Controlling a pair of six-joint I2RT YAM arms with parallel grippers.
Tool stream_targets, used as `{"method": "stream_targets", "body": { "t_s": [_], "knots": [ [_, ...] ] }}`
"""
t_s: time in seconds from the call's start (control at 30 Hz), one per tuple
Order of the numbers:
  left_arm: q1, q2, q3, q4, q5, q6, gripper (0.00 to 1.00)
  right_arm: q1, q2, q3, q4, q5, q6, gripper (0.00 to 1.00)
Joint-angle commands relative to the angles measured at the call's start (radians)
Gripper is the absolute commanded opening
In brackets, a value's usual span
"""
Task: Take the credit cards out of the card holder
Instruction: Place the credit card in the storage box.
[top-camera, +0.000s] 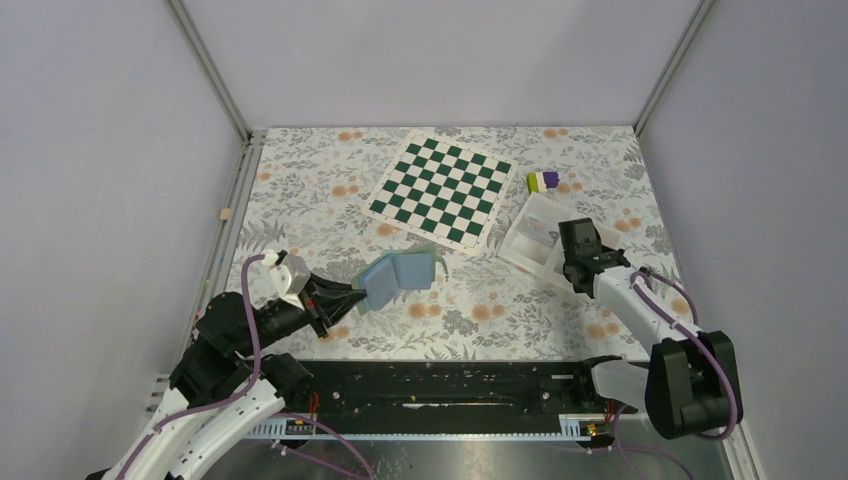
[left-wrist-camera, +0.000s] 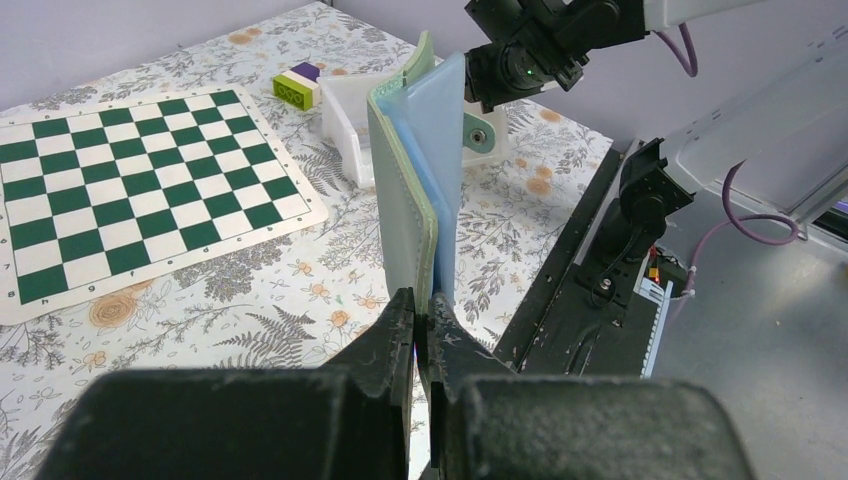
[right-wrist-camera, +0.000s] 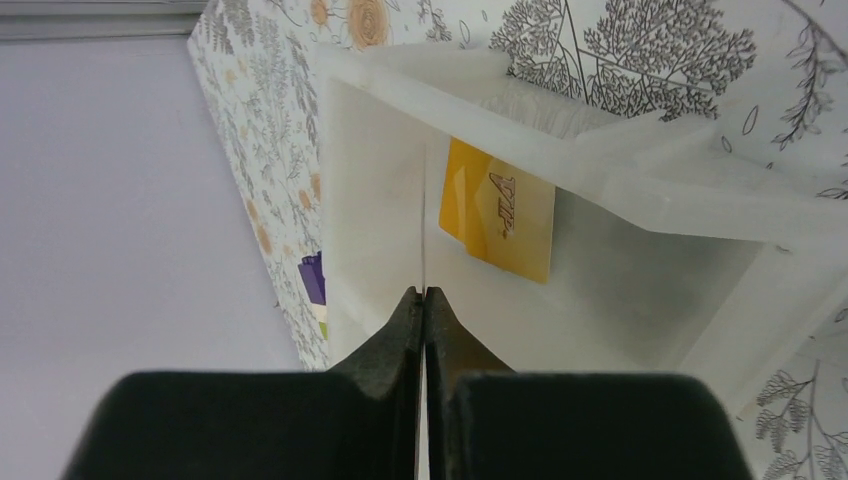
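Drop-off step: R gripper (right-wrist-camera: 424, 292) over tray (right-wrist-camera: 370, 180) pinches pale card (right-wrist-camera: 424, 200) edge-on by orange card (right-wrist-camera: 500, 215), L gripper (left-wrist-camera: 420, 298) left of tray clamps holder (left-wrist-camera: 400, 200); nxt likely open R, drop card in tray.

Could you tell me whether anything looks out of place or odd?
Only the card holder stands out: the left gripper pinches one edge and holds it upright, half open, its green cover curling outward. An orange credit card lies slanted in the white tray. Nothing looks spilled or damaged.

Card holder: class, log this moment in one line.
left gripper shut on holder | right gripper shut on card over tray | orange card in tray
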Motion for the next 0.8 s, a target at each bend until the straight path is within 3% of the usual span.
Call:
{"method": "stream_targets", "body": {
  "t_s": [0.0,0.4,0.77],
  "knots": [
    [-0.008,-0.007,-0.003,0.043,-0.035,0.017,0.0,-0.047,0.061,0.004,0.115,-0.072,0.046,0.0],
    [-0.016,0.003,-0.004,0.039,-0.048,0.027,0.0,-0.103,0.164,0.037,0.116,-0.111,0.029,0.0],
    [-0.022,0.001,-0.004,0.039,-0.051,0.032,0.0,-0.143,0.205,0.062,0.116,-0.139,0.002,0.14]
  ]
}}
